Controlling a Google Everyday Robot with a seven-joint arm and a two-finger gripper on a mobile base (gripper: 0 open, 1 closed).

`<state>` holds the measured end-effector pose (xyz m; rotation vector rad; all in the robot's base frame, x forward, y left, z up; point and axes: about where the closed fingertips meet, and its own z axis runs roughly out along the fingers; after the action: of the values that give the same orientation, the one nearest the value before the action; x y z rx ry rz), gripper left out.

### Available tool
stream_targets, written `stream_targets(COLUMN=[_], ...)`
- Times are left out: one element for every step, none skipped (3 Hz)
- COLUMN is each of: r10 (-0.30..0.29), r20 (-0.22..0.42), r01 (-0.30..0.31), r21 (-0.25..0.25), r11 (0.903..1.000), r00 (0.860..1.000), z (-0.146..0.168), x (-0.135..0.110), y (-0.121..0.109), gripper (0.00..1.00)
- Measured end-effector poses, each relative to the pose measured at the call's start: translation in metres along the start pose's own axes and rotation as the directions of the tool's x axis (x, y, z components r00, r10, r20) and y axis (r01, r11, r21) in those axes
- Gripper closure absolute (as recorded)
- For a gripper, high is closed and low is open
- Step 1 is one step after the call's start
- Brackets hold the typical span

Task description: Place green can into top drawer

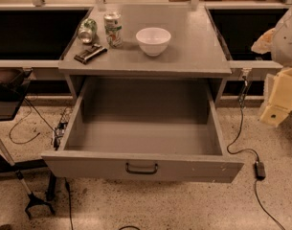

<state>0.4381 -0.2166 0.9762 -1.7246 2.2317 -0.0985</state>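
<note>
Camera view, green can (87, 30) lying on its side at the bench's (193, 51) left rear, beside an upright white, green and red can (113, 28), label text unreadable, top drawer (88, 164) pulled open below, tool (278, 99) at the right edge beside the bench, whether apart or together cannot tell

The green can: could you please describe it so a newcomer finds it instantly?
On the countertop above the open top drawer, look back left, far from the gripper at the view's right edge. The green can lies on its side, unlike the upright white-labelled can beside it.
</note>
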Motion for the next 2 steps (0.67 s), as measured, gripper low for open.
stream_targets(r10=[0.000,0.005], r20=[0.000,0.064], r01=[0.000,-0.008], r21=[0.000,0.054], r11=[1.0000,0.9985], r00=[1.000,0.998], z=[0.000,-0.011], x=[0.000,-0.029], y=[0.000,-0.005], gripper=[0.00,0.00])
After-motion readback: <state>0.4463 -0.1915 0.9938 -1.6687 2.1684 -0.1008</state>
